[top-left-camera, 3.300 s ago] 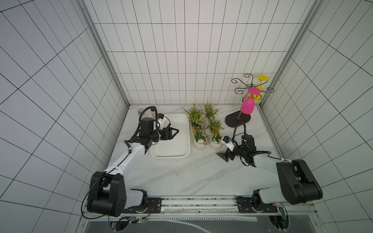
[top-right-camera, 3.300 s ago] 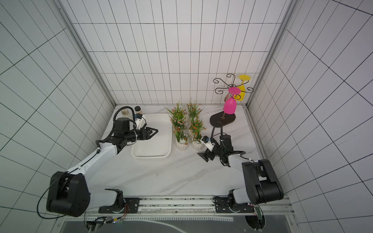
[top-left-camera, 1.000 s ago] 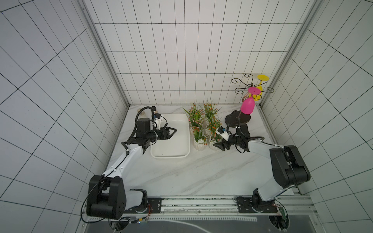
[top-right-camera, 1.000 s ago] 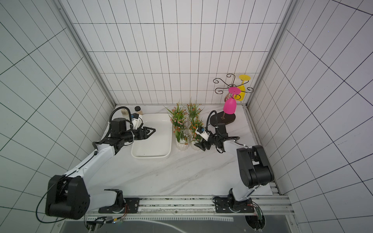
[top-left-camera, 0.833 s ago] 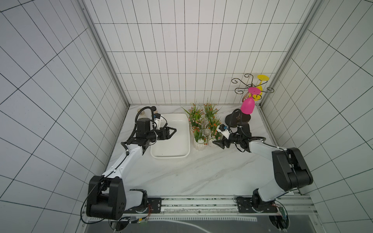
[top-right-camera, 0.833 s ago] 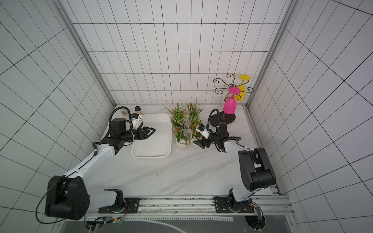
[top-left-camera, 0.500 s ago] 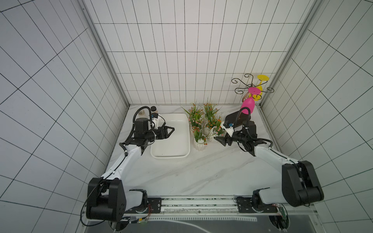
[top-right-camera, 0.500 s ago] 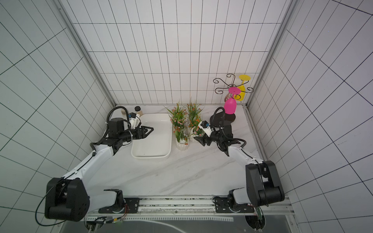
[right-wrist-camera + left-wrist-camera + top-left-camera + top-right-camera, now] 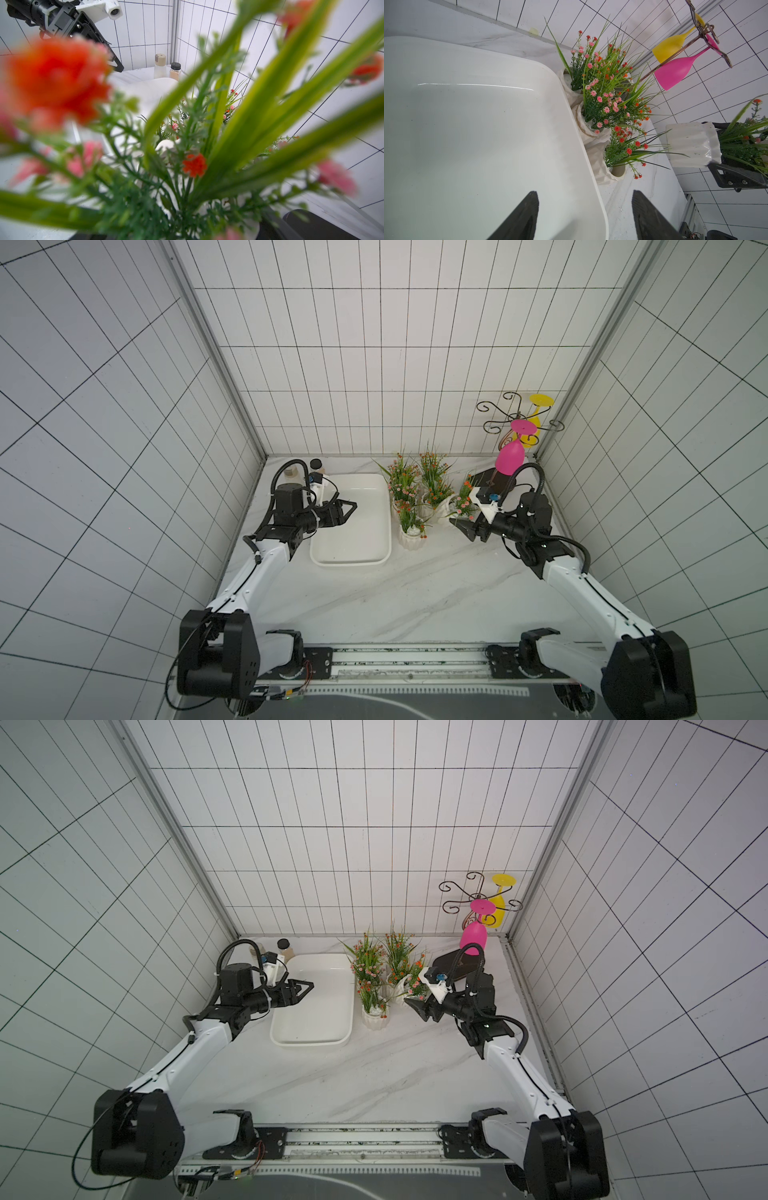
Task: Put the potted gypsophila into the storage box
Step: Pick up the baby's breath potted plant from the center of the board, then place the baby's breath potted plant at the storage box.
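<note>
Scene: A white-tiled booth with a marble tabletop. Two robot arms reach in from the near edge.

Storage box: The storage box [image 9: 353, 566], a shallow white tray with rounded corners, lies toward the left of the table. Its floor is bare, with no pot inside.

Carried plant: One potted gypsophila [image 9: 691, 145] hangs clear of the table on the far side of the other pots, well apart from the box. It is a white ribbed pot with green sprigs and orange and pink flowers. Its tilt is hard to judge.

Right gripper: The right gripper [image 9: 463, 527] is clamped on that pot, with its black fingers [image 9: 737, 176] near the pot's mouth. Blurred leaves and blossoms fill the right wrist view.

Left gripper: The left gripper [image 9: 348, 510] hovers over the box with its jaws apart, holding nothing.

Standing pots: Several standing pots [image 9: 411, 541] wait on the table just beside the box's right rim. They are between the box and the carried plant.

Background: A wire rack [image 9: 519, 418] in the far right corner carries a pink goblet [image 9: 510, 458] and a yellow goblet [image 9: 540, 399]. Two spice jars [image 9: 175, 72] stand behind the box.

Step in hand: Probably carrying the gripped pot across to the box.

Doing it well: Pass above the tall sprigs of the standing row, or around its near end. Keep the pot level and aim for bare box floor away from the left gripper. Let go only once the base sits flat.

Risk: Sprigs could snag and topple a standing pot. A grip this near the mouth may let the pot swing.
</note>
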Controlling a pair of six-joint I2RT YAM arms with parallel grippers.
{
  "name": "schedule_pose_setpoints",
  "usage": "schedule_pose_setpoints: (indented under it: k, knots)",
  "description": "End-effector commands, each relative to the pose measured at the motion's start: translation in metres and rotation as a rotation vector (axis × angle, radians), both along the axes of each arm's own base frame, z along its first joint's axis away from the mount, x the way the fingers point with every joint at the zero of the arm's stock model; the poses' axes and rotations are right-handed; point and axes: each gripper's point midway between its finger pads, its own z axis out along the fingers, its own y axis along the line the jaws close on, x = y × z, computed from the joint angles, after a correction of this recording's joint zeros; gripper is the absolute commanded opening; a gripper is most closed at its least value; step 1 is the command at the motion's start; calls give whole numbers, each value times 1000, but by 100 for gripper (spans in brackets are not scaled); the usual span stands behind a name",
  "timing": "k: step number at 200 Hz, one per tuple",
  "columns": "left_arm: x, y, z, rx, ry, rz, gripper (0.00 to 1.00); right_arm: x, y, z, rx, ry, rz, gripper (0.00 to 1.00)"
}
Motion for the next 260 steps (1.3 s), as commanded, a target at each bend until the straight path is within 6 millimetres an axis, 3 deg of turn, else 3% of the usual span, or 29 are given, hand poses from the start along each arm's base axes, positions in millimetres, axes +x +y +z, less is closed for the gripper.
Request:
schedule_pose_setpoints:
  k: [1,78,177,220,260]
  knots:
    - [1,7,7,10,-31,31,70,-1,-1,41,52,-52,-6,64]
    - [5,19,7,6,-28,72,70,-1,11,96,148,-69,20,59]
    - [9,34,1,12,3,128,70,5,62,120,204,-37,118,58]
    - [14,54,-4,38,26,206,70,9,90,125,207,-43,168,58]
    - [22,98,-11,158,69,386,65,23,121,125,198,-33,182,57]
